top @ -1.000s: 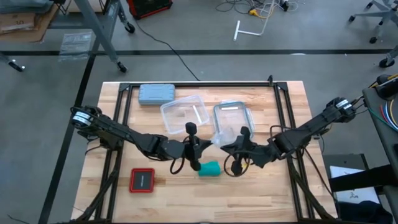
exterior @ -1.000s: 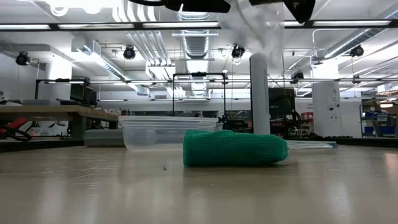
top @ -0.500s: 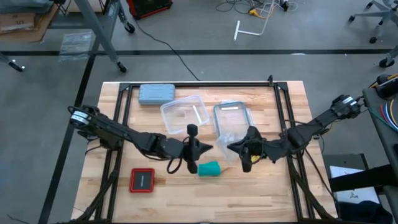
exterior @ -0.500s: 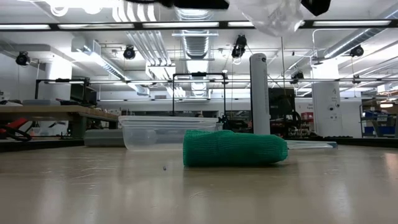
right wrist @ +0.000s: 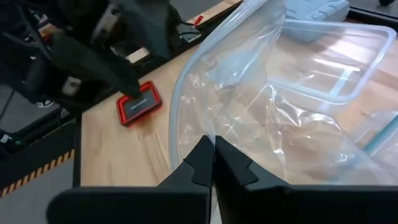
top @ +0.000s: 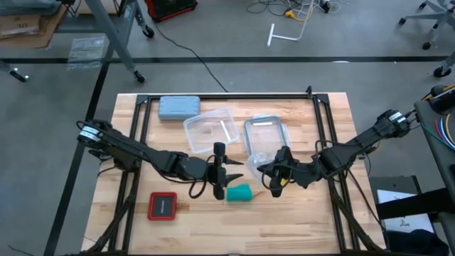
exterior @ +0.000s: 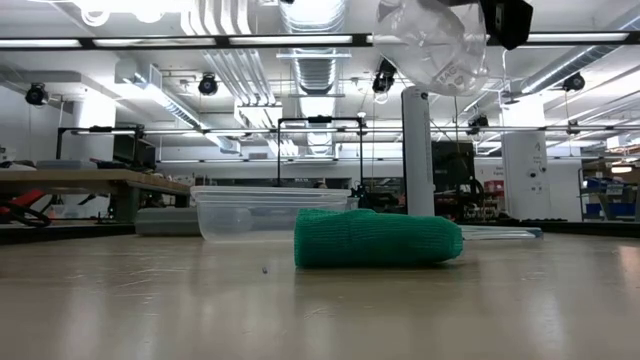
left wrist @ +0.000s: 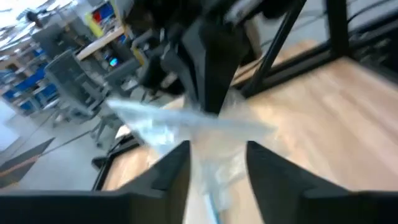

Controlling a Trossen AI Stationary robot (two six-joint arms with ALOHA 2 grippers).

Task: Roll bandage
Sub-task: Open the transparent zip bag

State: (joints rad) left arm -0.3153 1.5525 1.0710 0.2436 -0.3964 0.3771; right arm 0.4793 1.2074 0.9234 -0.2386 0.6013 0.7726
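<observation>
Rolled teal bandage lies on the table at lower centre of the high view, long axis across the frame. Left gripper, fingers spread, hangs just above-left of it, the nearer arm. Right gripper, up and right, is pinched on a clear plastic bag.

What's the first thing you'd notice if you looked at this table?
Probably the clear plastic bag, held up in the air over the middle of the table between the right pincer, shut on its edge, and the left pincer. Right below it, a teal-green bandage roll lies on its side on the wooden table, touched by nothing. A small red case sits near the front left.
</observation>
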